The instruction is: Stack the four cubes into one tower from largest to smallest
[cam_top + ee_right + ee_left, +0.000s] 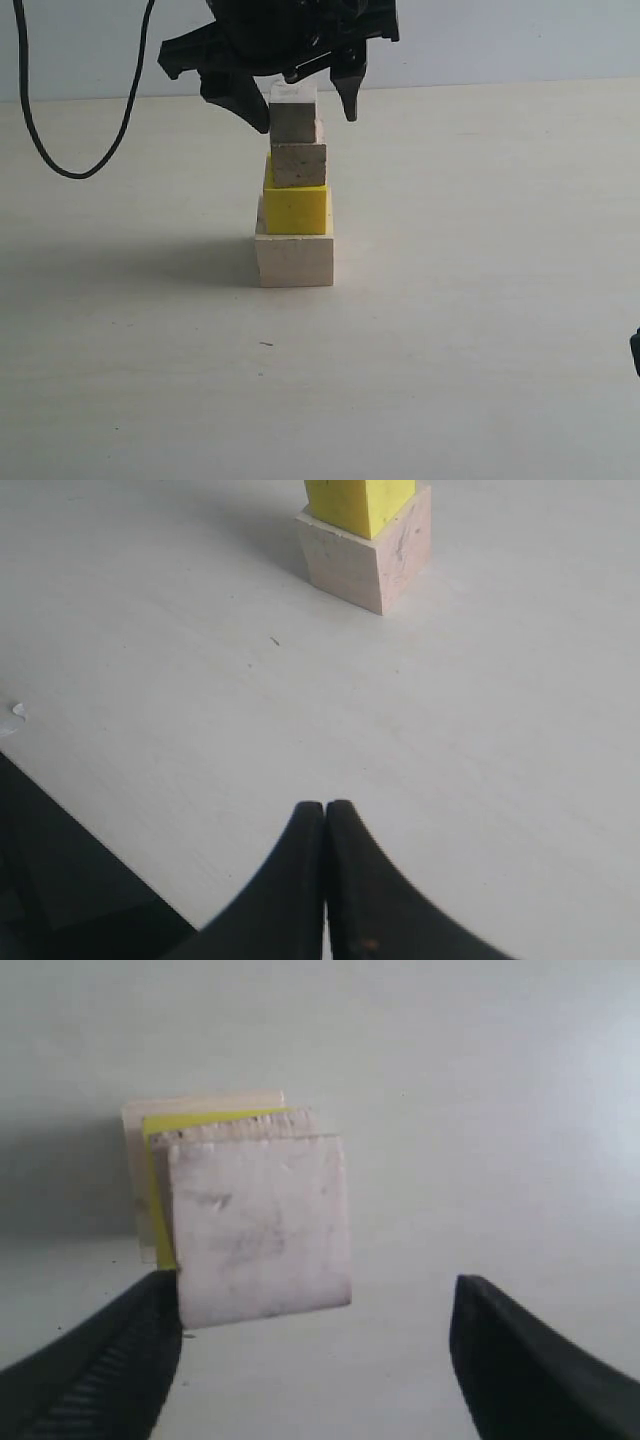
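Note:
The tower stands mid-table: a large pale wooden cube (pixel 295 260) at the bottom, then a yellow cube (pixel 296 208), a small wooden cube (pixel 298 165) and the smallest greyish cube (pixel 294 120) on top. My left gripper (pixel 305 115) hangs open astride the top cube. One finger is close against the cube's side and the other stands well off. The left wrist view looks down on the top cube (pixel 260 1230), with slivers of the yellow cube (pixel 158 1190) and the large cube (pixel 200 1105) behind it. My right gripper (pixel 326 808) is shut and empty, high over the table, away from the large cube (pixel 365 555) and yellow cube (pixel 360 500).
A black cable (pixel 60 150) loops down at the back left. The table's edge (pixel 60 880) drops off beside the right gripper. A dark part (pixel 636 352) shows at the right border of the exterior view.

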You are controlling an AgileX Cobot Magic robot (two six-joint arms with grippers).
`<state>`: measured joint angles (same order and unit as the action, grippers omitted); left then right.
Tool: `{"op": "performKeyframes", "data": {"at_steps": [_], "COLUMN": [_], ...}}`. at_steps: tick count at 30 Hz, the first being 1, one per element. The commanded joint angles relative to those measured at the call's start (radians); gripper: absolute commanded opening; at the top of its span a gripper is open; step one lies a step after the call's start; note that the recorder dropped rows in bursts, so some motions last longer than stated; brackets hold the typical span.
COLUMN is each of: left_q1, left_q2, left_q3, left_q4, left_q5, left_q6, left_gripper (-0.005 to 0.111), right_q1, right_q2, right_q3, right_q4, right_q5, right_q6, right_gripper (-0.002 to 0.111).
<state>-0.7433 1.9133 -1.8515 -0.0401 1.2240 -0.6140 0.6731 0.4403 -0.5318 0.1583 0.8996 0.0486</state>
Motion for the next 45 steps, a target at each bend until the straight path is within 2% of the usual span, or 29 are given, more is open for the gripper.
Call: {"op": "performKeyframes", "data": {"at_steps": [1, 15, 17, 19, 24, 33, 36, 40, 43, 44, 45], "left_q1": [-0.006, -0.006, -0.006, -0.006, -0.006, -0.006, -0.006, -0.006, -0.006, -0.006, -0.006], "left_q2": [-0.023, -0.153, -0.179, -0.207, -0.288, -0.46, -0.552, -0.701, -0.83, -0.964, -1.006], "left_q3": [-0.001, -0.01, -0.01, -0.01, -0.01, 0.012, 0.097, 0.299, 0.489, 0.675, 0.738], "left_q4": [0.017, 0.025, 0.025, 0.025, 0.025, 0.063, 0.136, 0.176, 0.174, 0.176, 0.176], "left_q5": [-0.003, -0.003, -0.003, -0.003, -0.003, -0.003, -0.003, -0.009, -0.14, -0.262, -0.3], "left_q6": [0.007, 0.035, 0.055, 0.082, 0.223, 0.351, 0.346, 0.304, 0.277, 0.246, 0.228], "left_gripper": [0.071, 0.07, 0.063, 0.05, 0.0, 0.0, 0.0, 0.0, 0.0, 0.0, 0.0], "right_q1": [0.002, 0.002, 0.002, 0.002, 0.002, 0.002, 0.002, 0.002, 0.002, 0.002, 0.002], "right_q2": [-0.007, -0.007, -0.007, -0.007, -0.007, -0.007, -0.007, -0.007, -0.007, -0.007, -0.007], "right_q3": [0.006, 0.006, 0.006, 0.006, 0.006, 0.006, 0.006, 0.006, 0.006, 0.006, 0.006], "right_q4": [-0.002, -0.005, -0.005, -0.005, -0.005, -0.012, -0.012, -0.001, -0.001, 0.001, 0.003], "right_q5": [-0.014, -0.012, -0.012, -0.012, -0.012, -0.012, -0.012, -0.012, -0.02, -0.043, -0.054], "right_q6": [-0.004, -0.004, -0.004, -0.004, -0.004, -0.004, 0.0, 0.004, 0.004, 0.004, 0.004], "right_gripper": [0.0, 0.0, 0.0, 0.0, 0.0, 0.0, 0.0, 0.0, 0.0, 0.0, 0.0]}}
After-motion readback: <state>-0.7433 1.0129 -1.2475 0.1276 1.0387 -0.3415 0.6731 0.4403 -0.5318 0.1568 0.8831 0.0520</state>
